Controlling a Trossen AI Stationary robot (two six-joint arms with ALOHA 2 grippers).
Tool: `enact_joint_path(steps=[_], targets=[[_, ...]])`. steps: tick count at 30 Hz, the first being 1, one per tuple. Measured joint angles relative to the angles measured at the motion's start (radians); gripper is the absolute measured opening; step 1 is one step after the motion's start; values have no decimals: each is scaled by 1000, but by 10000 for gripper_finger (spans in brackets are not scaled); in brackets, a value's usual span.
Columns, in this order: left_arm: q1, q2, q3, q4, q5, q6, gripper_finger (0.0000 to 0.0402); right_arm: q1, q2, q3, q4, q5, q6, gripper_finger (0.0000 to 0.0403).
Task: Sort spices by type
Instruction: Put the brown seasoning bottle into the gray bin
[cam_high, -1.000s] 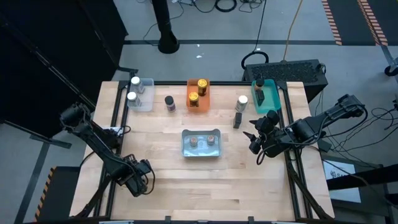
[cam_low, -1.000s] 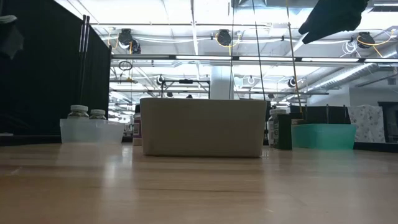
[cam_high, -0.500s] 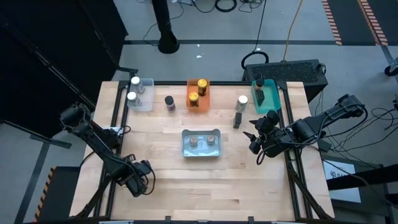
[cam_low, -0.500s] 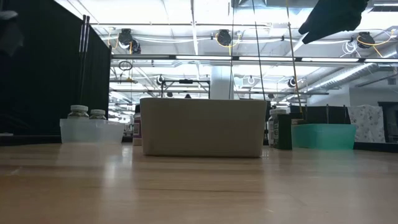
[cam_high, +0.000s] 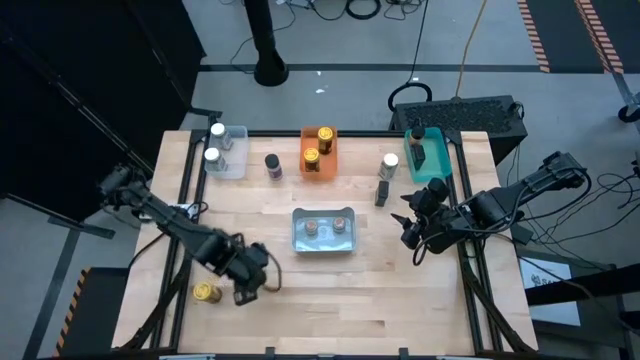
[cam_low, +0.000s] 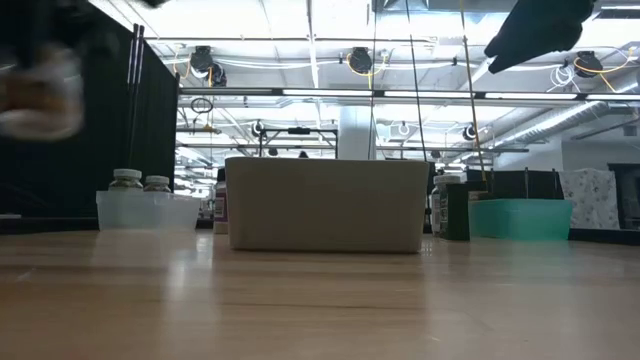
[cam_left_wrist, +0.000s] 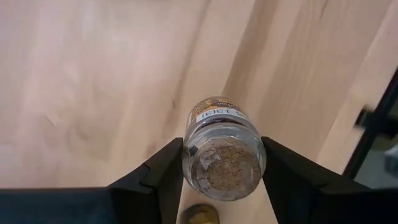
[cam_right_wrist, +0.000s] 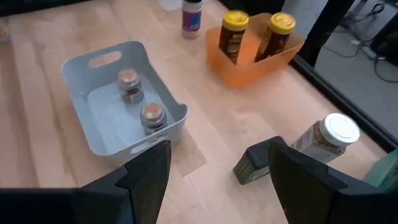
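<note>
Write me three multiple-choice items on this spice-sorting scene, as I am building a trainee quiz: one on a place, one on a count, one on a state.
1. Where is the loose gold-lidded jar?
A. on the floor
B. on the table near the left claw
C. stacked on another jar

2. How many jars stand in the orange bin?
A. none
B. two
C. four

3. What state is the left claw in?
A. open and empty
B. shut on a jar
C. out of sight

Answers: B, it stands on bare wood beside that claw; B, two gold lids show there; B, the held jar sits gripped between its fingers.
</note>
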Motion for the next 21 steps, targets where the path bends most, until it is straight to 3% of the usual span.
enact_joint_path(steps=[10,21], targets=[[195,17,227,-50,-121,224,187,0,0,0,-79,-108,54,247],[361,309,594,-232,-115,655,187,0,0,0,-130,-127,74,247]])
